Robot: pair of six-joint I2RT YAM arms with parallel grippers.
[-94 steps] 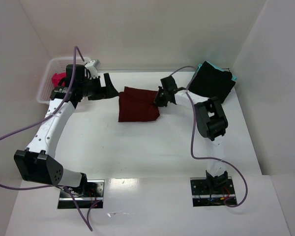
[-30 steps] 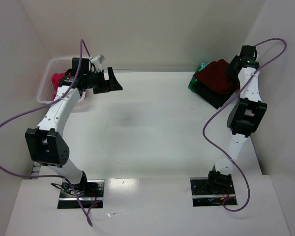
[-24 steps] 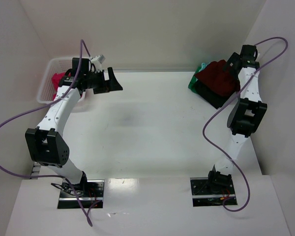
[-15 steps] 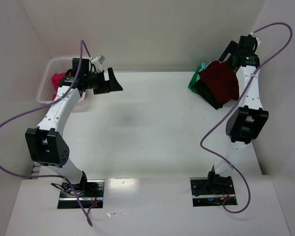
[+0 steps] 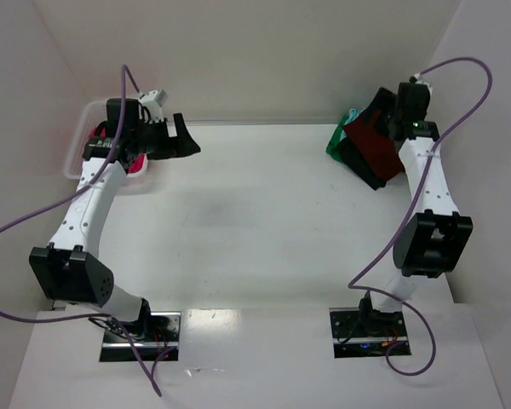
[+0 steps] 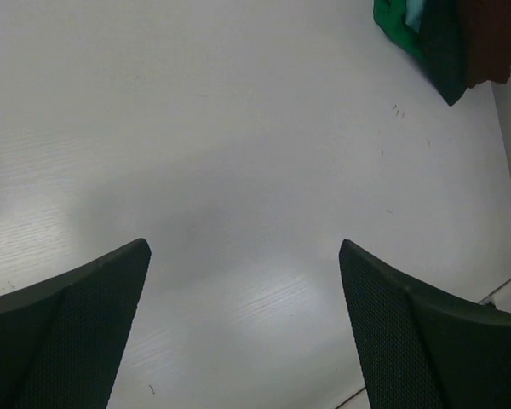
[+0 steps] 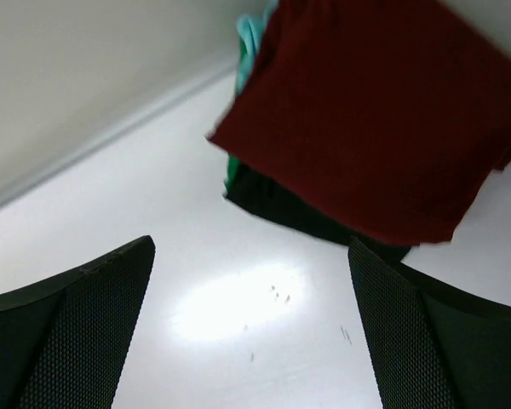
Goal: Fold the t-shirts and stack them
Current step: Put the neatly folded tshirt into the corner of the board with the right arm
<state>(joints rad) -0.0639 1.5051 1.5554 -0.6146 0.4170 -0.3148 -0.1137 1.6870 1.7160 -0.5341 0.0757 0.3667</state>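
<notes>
A folded dark maroon t-shirt (image 5: 371, 139) lies on top of a black t-shirt (image 5: 366, 168) and a teal t-shirt (image 5: 338, 141) at the table's far right corner. My right gripper (image 5: 380, 104) hovers open above that stack, holding nothing. In the right wrist view the maroon t-shirt (image 7: 375, 119) covers most of the black one (image 7: 302, 217), teal (image 7: 249, 51) peeks out behind, and the gripper (image 7: 251, 245) frames bare table. A bright pink t-shirt (image 5: 137, 165) sits in the basket. My left gripper (image 5: 187, 135) is open and empty beside the basket, over bare table (image 6: 244, 247).
The white lattice basket (image 5: 72, 166) stands at the far left against the wall. White walls close in the table on the left, back and right. The left wrist view catches the stack (image 6: 447, 51) far off at its top right.
My right gripper carried the maroon t-shirt to the stack, opened, let it go and rose away. The left arm shifted slightly left toward the basket.
</notes>
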